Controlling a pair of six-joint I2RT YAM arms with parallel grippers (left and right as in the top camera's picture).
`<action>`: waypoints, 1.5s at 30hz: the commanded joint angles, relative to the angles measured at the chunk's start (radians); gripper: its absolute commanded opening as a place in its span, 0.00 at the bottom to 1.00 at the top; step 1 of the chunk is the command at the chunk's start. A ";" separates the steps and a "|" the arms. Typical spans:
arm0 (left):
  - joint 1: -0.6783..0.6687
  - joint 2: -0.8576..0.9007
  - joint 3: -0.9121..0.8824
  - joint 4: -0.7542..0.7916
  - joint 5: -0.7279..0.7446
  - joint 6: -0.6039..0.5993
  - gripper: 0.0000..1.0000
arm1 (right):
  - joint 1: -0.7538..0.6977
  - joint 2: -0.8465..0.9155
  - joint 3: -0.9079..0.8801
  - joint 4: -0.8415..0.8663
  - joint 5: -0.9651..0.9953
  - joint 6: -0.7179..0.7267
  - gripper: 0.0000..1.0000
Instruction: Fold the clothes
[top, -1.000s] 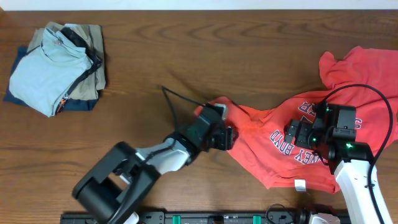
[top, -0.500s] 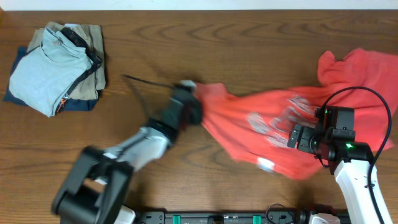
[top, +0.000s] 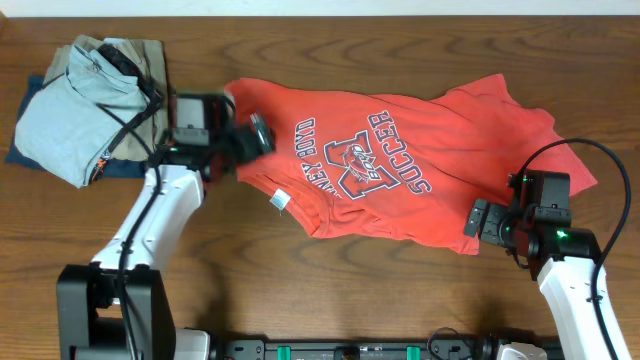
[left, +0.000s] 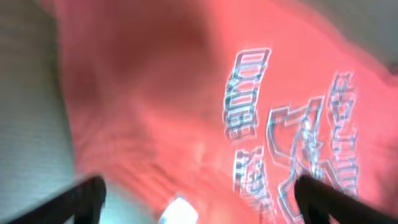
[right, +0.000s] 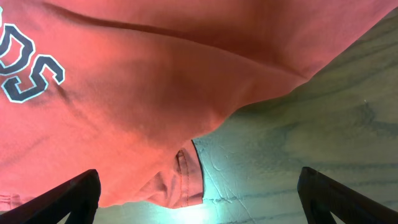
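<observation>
I see the coral-red short-sleeved cotton T-shirt (top: 400, 190) spread print-up across the middle of the brown wooden counter (top: 400, 300), nearer its back edge; my left claw (top: 258, 133) stands apart at the shirt's left end, seemingly holding nothing, though that view is blurred; my right claw (top: 472, 220) gapes wide over the front right hem; folded light blue and tan garments (top: 70, 110) lie in the back left corner.

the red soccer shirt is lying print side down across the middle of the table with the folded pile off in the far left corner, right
Not quite: the red shirt lies print side up; the overhead view shows its navy print facing the camera. It does lie across the middle of the table, with the folded pile in the far left corner.
</observation>
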 joint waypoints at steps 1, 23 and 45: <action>-0.057 0.004 -0.028 -0.095 0.077 -0.006 0.98 | -0.014 -0.008 0.012 0.001 0.011 0.011 0.99; -0.416 0.174 -0.158 -0.019 -0.068 -0.108 0.06 | -0.014 -0.008 0.012 -0.009 0.011 0.011 0.99; 0.002 -0.042 -0.097 -0.359 -0.032 -0.074 0.75 | -0.014 0.043 0.012 0.014 0.026 0.011 0.99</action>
